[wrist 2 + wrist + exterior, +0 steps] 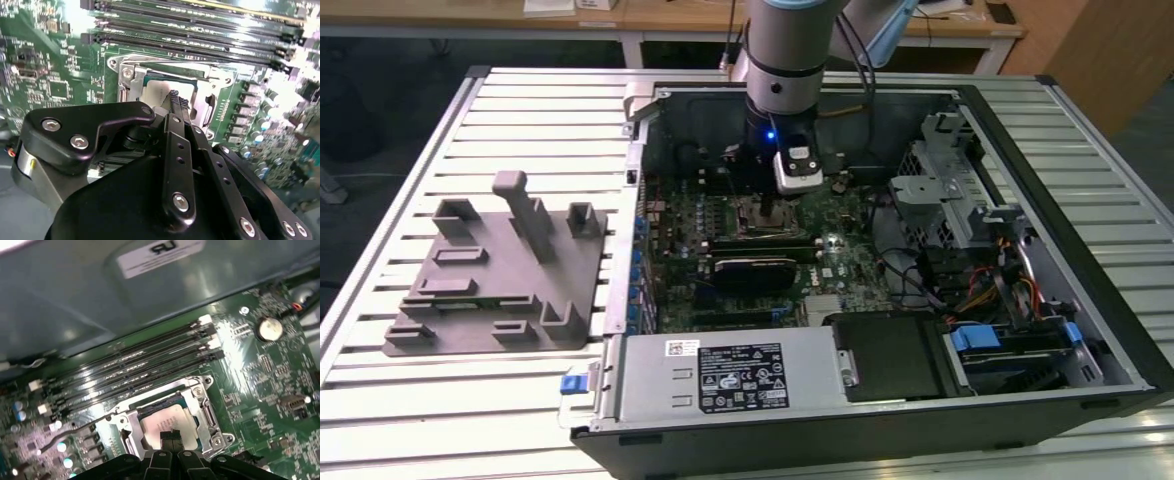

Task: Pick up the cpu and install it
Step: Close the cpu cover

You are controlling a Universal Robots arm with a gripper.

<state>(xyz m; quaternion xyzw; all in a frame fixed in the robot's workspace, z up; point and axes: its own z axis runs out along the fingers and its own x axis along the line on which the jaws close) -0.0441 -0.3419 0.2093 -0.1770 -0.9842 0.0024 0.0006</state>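
Evidently the gripper [170,436], fingertips pinched together empty, is hanging over the cpu [159,423] in the socket [204,412], calling for light, level seating.

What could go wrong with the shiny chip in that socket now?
The gripper has its tips right at the cpu, which lies in the socket. Pressing hard might damage it or the socket. If the cpu isn't lying flat, which I can't tell, a nudge could shift it crooked.
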